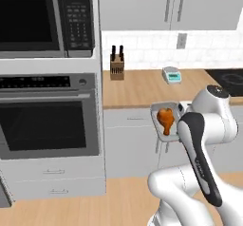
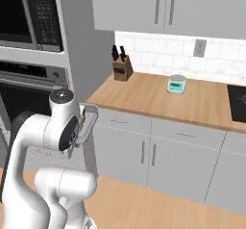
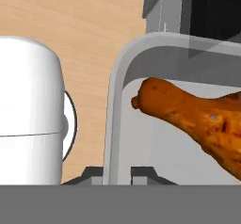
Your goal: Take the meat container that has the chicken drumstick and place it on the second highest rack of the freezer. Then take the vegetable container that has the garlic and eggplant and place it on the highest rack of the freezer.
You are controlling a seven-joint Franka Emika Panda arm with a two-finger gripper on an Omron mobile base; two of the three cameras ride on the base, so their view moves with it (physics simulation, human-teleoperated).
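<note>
You are carrying the pale grey meat tray (image 1: 163, 110) holding the orange-brown chicken drumstick (image 1: 165, 119), fingers (image 3: 139, 172) pinching its rim; both freezer placements are remaining.

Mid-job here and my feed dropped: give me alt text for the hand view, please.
The gripper is shut on the near rim of the meat container, a pale grey tray. The orange-brown chicken drumstick lies inside it. Wooden floor shows behind.
</note>
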